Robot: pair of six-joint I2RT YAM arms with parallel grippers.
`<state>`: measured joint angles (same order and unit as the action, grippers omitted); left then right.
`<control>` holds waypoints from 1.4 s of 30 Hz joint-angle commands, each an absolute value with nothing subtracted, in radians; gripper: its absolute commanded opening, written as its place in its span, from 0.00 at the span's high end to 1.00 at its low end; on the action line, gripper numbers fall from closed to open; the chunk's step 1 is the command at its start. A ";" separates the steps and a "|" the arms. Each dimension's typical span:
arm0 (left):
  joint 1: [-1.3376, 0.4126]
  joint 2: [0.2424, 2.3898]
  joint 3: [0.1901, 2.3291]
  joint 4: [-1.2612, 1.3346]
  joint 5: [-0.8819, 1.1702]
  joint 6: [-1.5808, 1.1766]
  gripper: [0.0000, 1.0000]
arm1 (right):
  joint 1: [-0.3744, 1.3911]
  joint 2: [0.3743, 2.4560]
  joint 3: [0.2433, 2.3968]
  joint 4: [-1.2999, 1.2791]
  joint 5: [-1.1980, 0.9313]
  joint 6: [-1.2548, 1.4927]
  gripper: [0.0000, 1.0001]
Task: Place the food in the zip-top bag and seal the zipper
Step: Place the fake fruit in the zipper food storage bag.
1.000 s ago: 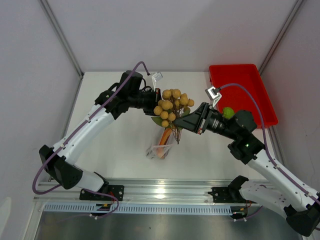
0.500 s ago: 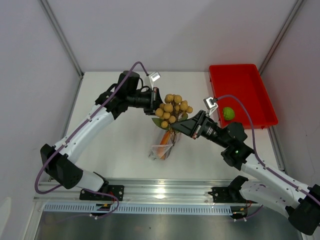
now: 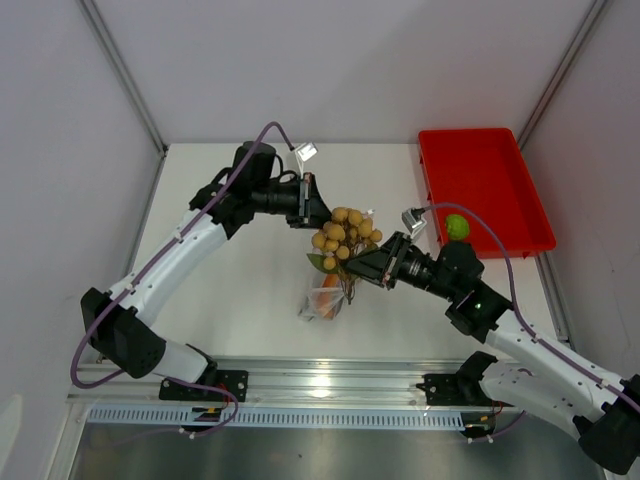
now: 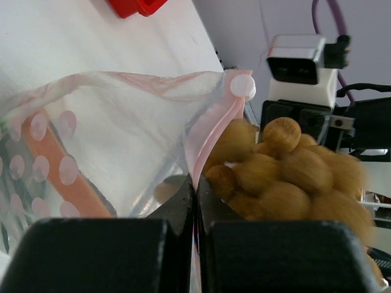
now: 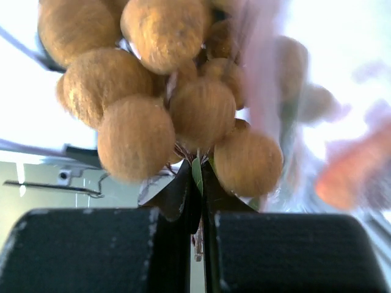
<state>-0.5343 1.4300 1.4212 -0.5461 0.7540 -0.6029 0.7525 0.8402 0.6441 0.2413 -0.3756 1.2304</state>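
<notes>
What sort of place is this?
Likely a robotics lab cell: left arm and right arm bolted to a rail at a white table, bare grey walls, bag, fruit bunch and red tray as props.

Bunch of round fruits (image 3: 345,236) glows tan-brown. The bag (image 4: 110,134) reads clear with pale pink dots, its zipper strip (image 4: 211,131) pinkish. Long piece (image 4: 61,174) inside shows orange. Small fruit (image 3: 457,226) lime green, tray (image 3: 490,165) bright red, surface (image 3: 230,290) white.

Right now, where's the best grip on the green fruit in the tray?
Across its widest middle, coming straight down from above: the green fruit is round and sits in a near corner of the red tray, whose walls likely block a side approach.
</notes>
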 commanded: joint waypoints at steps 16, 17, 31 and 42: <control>-0.525 1.336 1.393 -0.489 0.808 -0.560 0.99 | 0.678 1.075 1.069 -0.553 -0.528 1.118 1.00; -0.525 1.332 1.390 -0.489 0.808 -0.560 1.00 | 0.680 1.116 1.101 -0.639 -0.517 1.089 1.00; -0.603 1.364 1.450 -0.609 0.606 -0.606 0.99 | 0.853 1.431 1.655 -1.238 -0.019 0.667 1.00; -0.614 1.439 1.548 -0.692 0.546 -0.637 1.00 | 1.035 1.540 1.789 -1.368 0.435 0.421 1.00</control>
